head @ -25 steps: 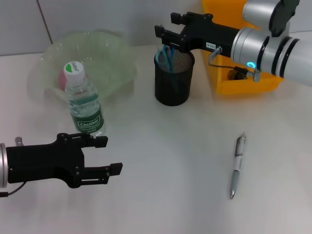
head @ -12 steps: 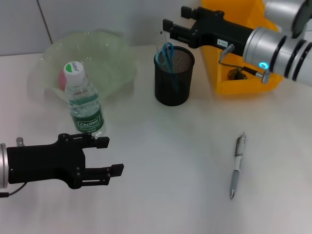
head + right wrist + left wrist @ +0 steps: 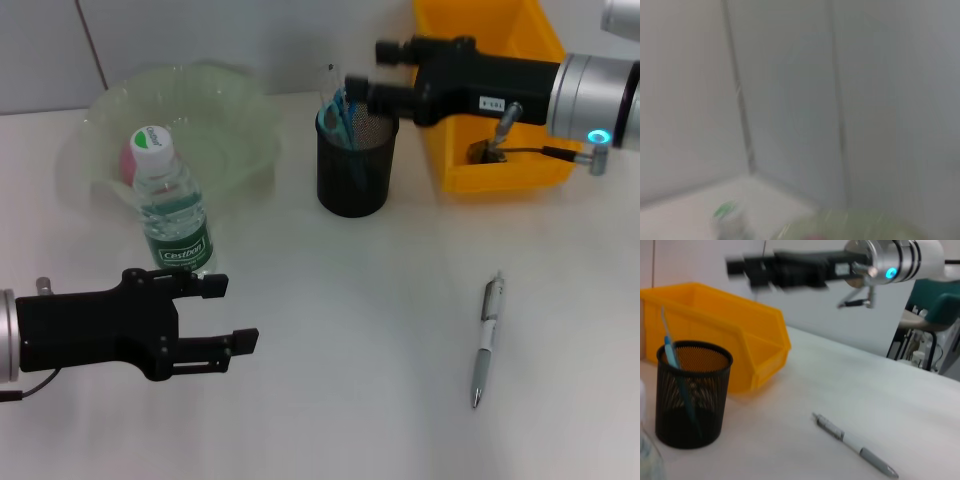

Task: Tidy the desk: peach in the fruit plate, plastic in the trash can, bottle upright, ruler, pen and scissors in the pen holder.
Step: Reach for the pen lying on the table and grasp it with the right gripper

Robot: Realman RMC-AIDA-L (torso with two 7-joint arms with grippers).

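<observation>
Basically, the pen (image 3: 486, 342) is the only stray item; it lies flat on the white surface (image 3: 350, 330), long axis running near-to-far, tip toward the robot; right pincer (image 3: 365, 72) hangs above the mesh pen holder (image 3: 356, 165), fingers parted and holding nothing; the pen sits well apart, nearer the robot on its right side; right arm looks closer; left pincer (image 3: 228, 315) open, empty, beside the upright bottle (image 3: 172, 215).

Right gripper (image 3: 368, 70) up at the far side of the table, arm stretched in from the right, fingers parted with nothing between them. Left gripper (image 3: 232, 314) low at near left, held level, fingers spread apart, holding nothing.
</observation>
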